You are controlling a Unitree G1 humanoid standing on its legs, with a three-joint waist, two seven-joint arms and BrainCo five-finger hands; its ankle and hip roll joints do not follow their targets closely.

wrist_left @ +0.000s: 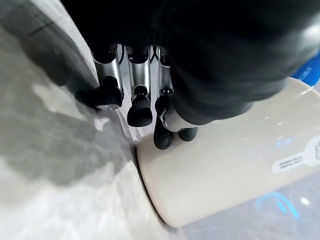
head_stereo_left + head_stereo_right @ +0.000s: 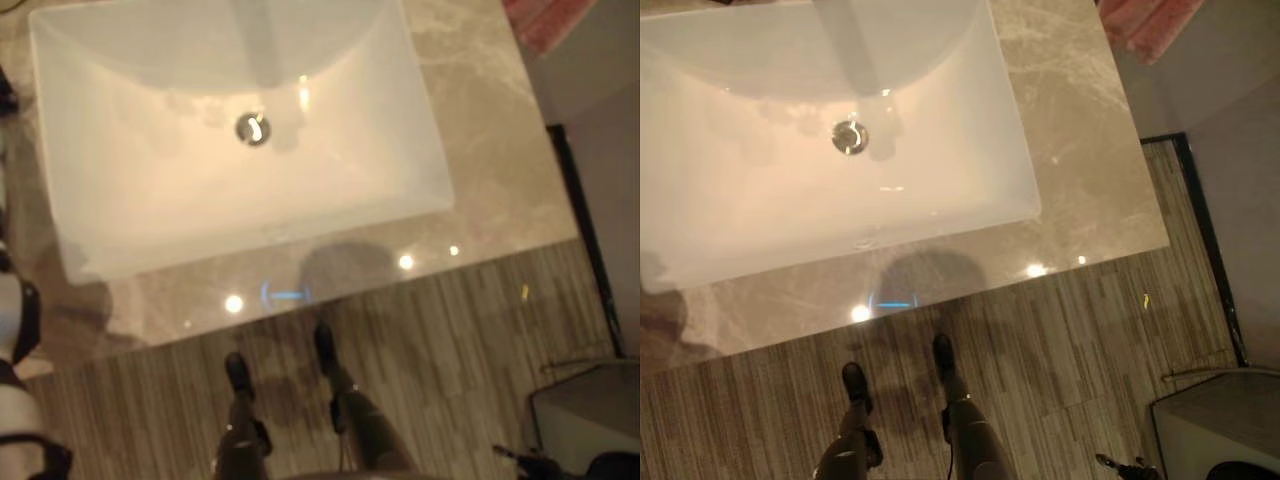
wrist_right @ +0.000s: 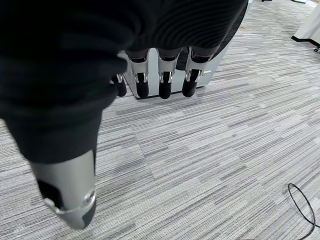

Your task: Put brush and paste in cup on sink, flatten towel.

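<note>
From the left eye view, looking straight down, a white rectangular sink [image 2: 240, 150] sat on top of a beige marble counter [image 2: 480, 130]. A round metal drain [image 2: 252, 129] lay near the middle of the basin. At the counter's far right corner a pink towel [image 2: 545, 20] showed in part, cut off by the frame; whether it lay flat could not be told. Striped grey flooring [image 2: 450, 340] ran along the counter's near edge.

The right eye view showed the same basin and drain, with the pink towel at the counter's far right corner, again partly out of frame.

In the left wrist view, the left hand [image 1: 145, 95] hung with its dark-tipped fingers hooked downward, grasping nothing. The fingertips were just beside or touching a cream-white rounded object [image 1: 230, 165] bearing a small label, which rested on the marble surface; what this object was could not be told.

In the right wrist view, the right hand [image 3: 160, 75] hung above the striped grey floor, well apart from the counter. Its fingers pointed down, relaxed and holding nothing, with the silver thumb [image 3: 70, 190] set apart.
</note>
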